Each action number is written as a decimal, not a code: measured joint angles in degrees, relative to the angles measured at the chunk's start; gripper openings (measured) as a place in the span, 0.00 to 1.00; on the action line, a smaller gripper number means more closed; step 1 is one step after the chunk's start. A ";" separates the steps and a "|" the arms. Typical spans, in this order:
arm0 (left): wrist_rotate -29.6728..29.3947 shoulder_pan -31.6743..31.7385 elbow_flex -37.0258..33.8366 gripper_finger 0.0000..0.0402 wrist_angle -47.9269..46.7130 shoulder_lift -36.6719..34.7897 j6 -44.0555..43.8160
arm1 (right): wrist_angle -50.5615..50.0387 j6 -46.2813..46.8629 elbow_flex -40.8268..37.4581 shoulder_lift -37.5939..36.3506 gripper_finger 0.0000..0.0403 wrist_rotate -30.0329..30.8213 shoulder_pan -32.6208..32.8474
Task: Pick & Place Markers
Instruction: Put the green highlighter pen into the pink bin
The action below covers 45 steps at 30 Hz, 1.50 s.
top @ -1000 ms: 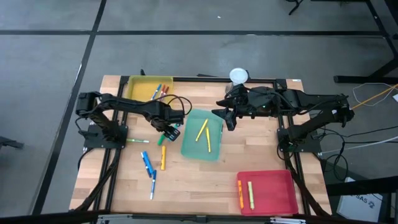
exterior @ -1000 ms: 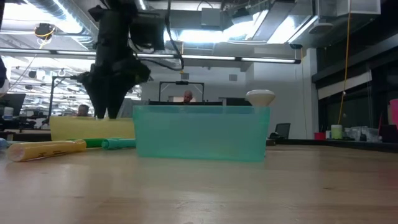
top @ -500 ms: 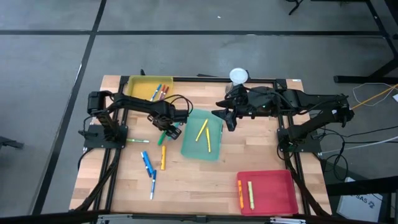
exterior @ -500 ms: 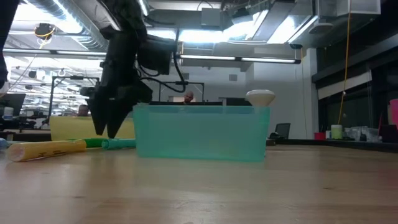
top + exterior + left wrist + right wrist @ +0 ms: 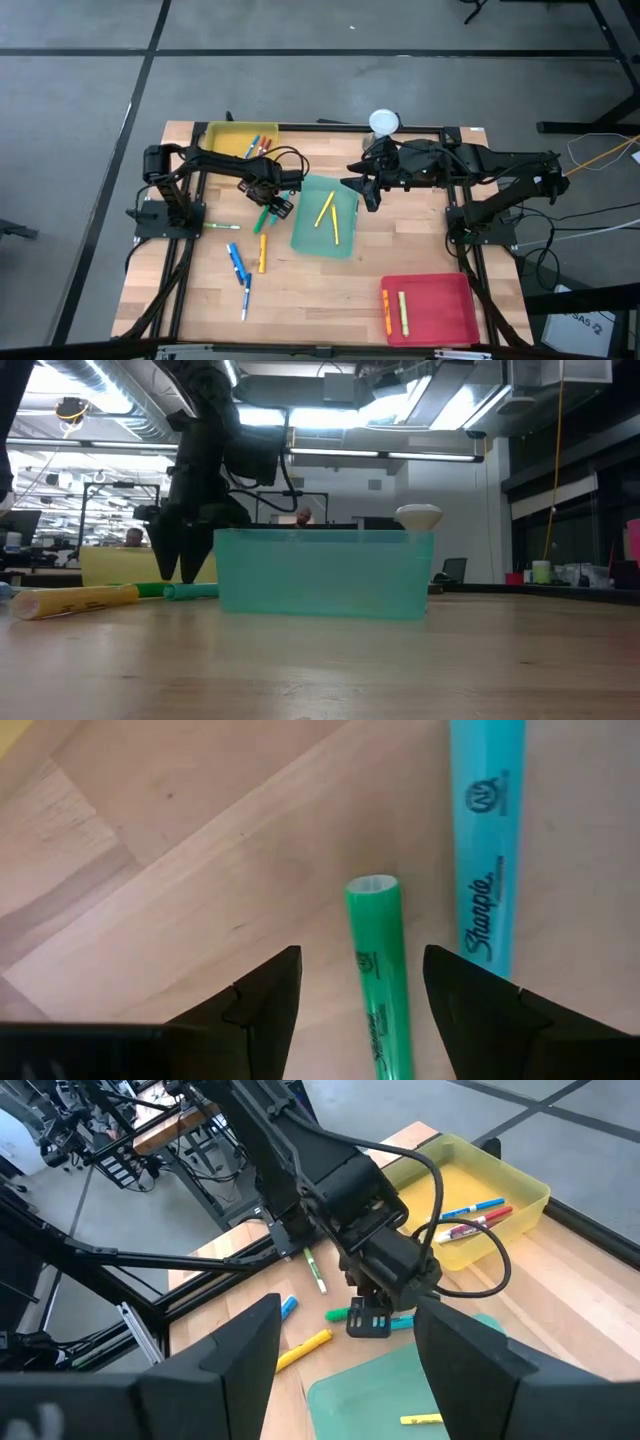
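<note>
A green marker (image 5: 378, 970) lies flat on the wooden table, with a teal marker (image 5: 487, 840) beside it. My left gripper (image 5: 360, 982) points down over the green marker (image 5: 260, 222), open, one finger on either side of it and touching nothing. In the low view its fingertips (image 5: 178, 572) hang just above the table, left of the green tray (image 5: 320, 575). My right gripper (image 5: 368, 197) waits open, high above the tray's far edge. Two yellow markers (image 5: 328, 215) lie in that tray.
A yellow marker (image 5: 263, 252), two blue markers (image 5: 238, 265) and a thin green one (image 5: 222, 227) lie on the table's left half. The yellow tray (image 5: 225, 142) at the far left holds several markers. The red tray (image 5: 440, 310) at the near right holds two.
My left gripper has come down toward the green marker, staying open, and now hangs close above the table with its fingers on either side of the marker. The markers have not moved.
</note>
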 joint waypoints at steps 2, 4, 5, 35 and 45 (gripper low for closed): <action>-0.01 -0.02 0.00 0.51 0.21 0.68 0.02 | 0.00 -0.02 0.00 0.00 0.55 0.00 0.00; 0.00 0.00 0.00 0.50 0.26 1.34 0.24 | -0.01 -0.02 0.00 0.00 0.55 0.00 0.00; -0.02 -0.02 0.00 0.51 0.36 1.57 0.24 | -0.01 -0.02 0.00 0.00 0.55 0.00 -0.01; 3.96 0.37 0.24 0.16 1.23 4.55 1.27 | -0.13 -0.82 0.00 0.00 0.55 0.01 -0.01; 4.10 0.35 -0.16 0.16 -2.01 -1.80 1.95 | -0.15 -1.84 0.00 0.00 0.55 0.01 0.00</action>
